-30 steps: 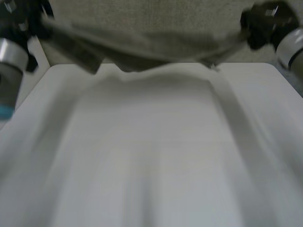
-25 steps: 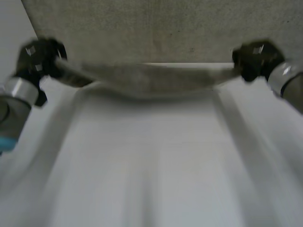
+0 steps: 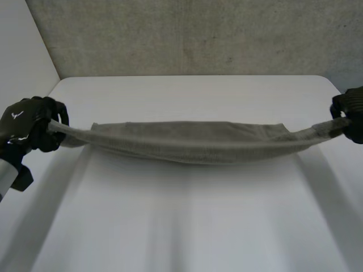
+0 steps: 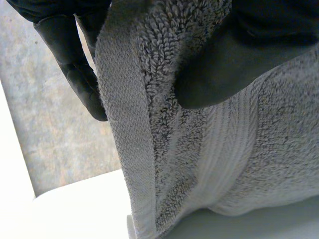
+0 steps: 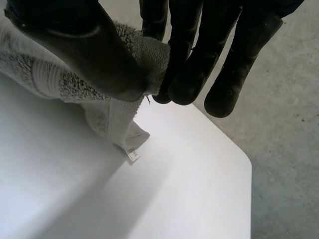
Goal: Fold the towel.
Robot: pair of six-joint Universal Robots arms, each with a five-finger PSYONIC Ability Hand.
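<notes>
White round-cornered table (image 3: 187, 226), grey towel (image 3: 193, 144) slack middle seemingly on it

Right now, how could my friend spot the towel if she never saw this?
Find the white table. Over it, the black left hand and right hand each pinch one end of a sagging strip. That is the towel: grey and fluffy, unlike the smooth table.

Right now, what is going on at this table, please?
The robot is handling a grey towel. The left robot hand pinches one end of it and the right robot hand pinches the other end. The towel hangs stretched between them, sagging in the middle, low over the white table. I cannot tell whether the sagging part touches the table.
</notes>
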